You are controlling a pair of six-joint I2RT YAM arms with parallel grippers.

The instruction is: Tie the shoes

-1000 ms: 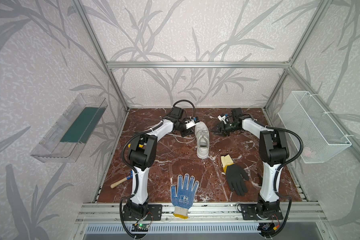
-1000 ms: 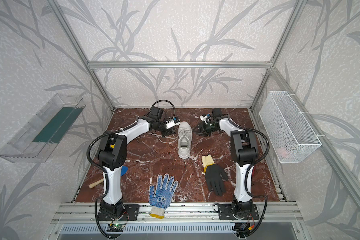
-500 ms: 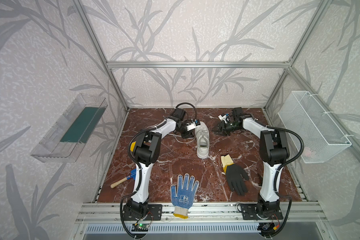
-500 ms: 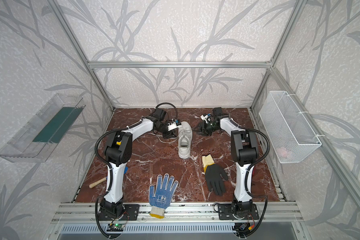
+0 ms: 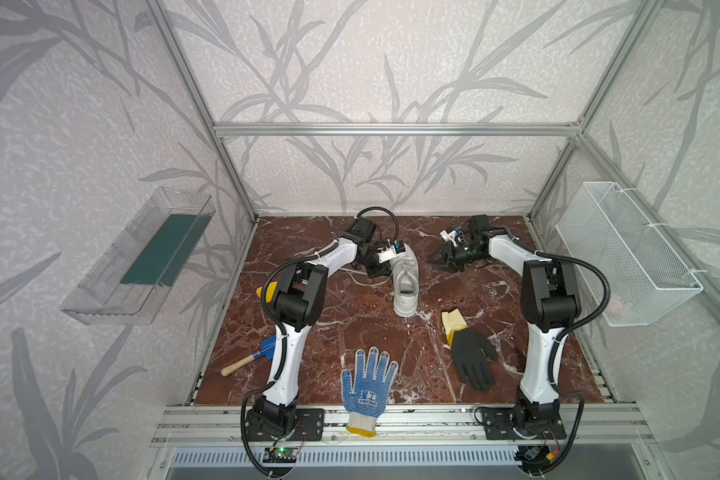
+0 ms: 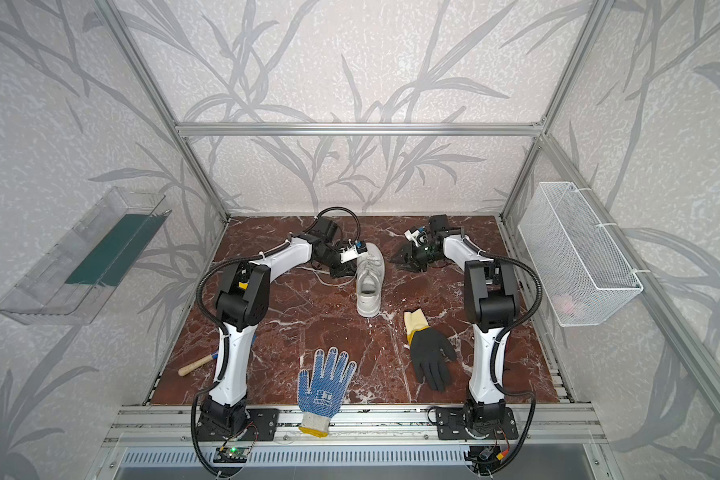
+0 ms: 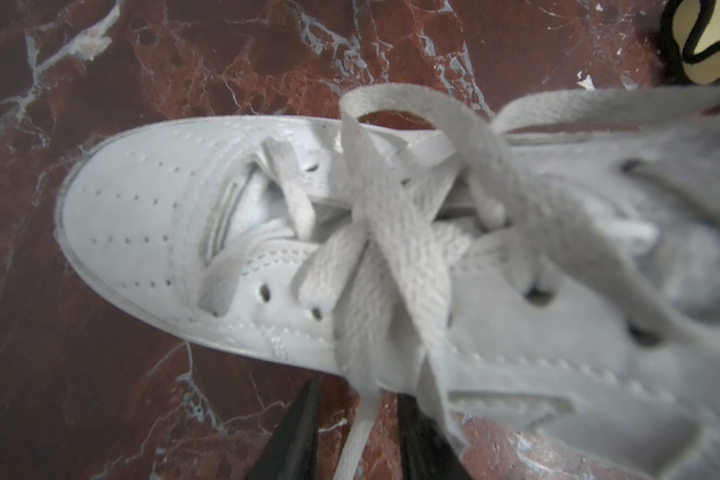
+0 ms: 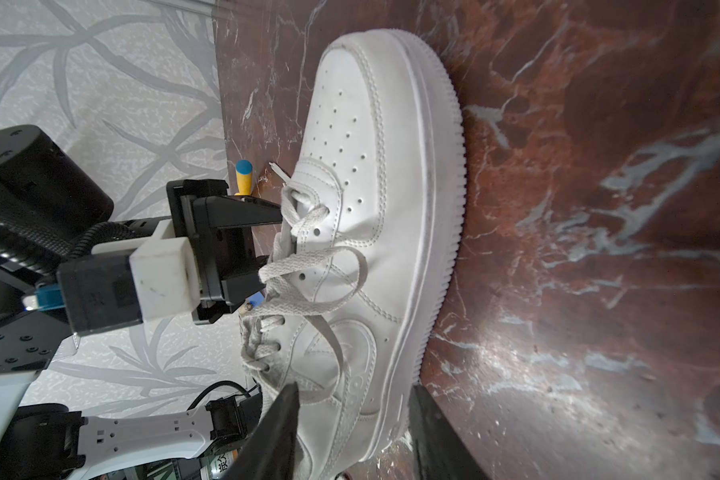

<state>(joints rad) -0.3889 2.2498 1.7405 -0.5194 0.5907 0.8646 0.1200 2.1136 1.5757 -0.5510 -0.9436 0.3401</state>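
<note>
One white sneaker [image 5: 405, 286], two gloves, a blue-dotted glove [image 5: 366, 382] and a black glove [image 5: 472, 361], and two hands are counted on the marbled surface [image 5: 350, 328]. The sneaker is stood on its sole between the hands, just beside the left hand [image 7: 356, 397] and apart from the right hand [image 8: 352, 388]. Its heel end is blurred and cut off in the left wrist view. Its long axis is run from the toe, level with both hands, back to the heel nearer the arm bases. The left hand is seen partly open, one strand of the laces [image 7: 391, 249] passing unpinched between its fingers. The right hand is held open, nothing grasped.
</note>
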